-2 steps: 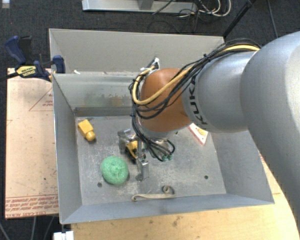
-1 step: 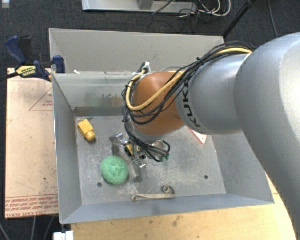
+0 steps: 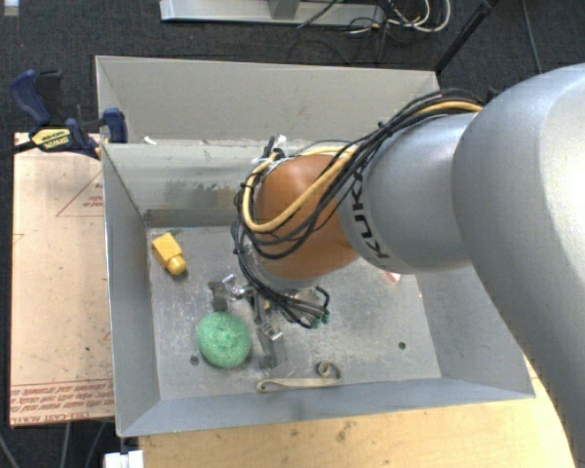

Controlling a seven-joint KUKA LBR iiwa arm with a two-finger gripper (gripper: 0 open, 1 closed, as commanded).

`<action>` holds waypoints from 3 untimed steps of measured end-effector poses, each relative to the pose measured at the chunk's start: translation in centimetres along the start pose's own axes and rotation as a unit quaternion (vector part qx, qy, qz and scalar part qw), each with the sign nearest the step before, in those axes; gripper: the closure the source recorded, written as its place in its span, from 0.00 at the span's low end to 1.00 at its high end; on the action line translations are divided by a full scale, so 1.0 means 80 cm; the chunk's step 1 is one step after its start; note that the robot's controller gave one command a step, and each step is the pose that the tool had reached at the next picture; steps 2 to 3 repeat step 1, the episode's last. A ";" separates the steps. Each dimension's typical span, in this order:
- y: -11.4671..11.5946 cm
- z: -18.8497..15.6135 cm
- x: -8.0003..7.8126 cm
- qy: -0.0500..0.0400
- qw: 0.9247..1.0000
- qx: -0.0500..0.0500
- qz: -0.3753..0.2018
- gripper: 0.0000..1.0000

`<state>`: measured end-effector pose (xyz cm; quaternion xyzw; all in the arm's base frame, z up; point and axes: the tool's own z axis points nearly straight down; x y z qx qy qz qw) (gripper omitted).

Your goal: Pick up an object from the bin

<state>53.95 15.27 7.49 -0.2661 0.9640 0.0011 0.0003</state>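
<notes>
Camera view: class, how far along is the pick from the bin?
Done: the gripper is low in the bin, close beside the green ball. In hand: nothing visibly held. Left: grasp and lift; the yellow block lies apart at the back left.

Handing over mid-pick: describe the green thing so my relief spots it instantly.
In the grey bin, look at the lower-left of its floor in the camera view, just left of the gripper. The green ball lies there. It is the only round, green thing: the yellow block above it is angular, the thin strip below long.
</notes>
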 end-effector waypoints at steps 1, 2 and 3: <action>0.005 0.002 0.002 0.000 0.994 0.000 0.105 0.00; 0.005 0.002 0.002 0.000 0.994 0.000 0.105 0.00; 0.005 0.002 0.002 0.000 0.994 0.000 0.105 0.00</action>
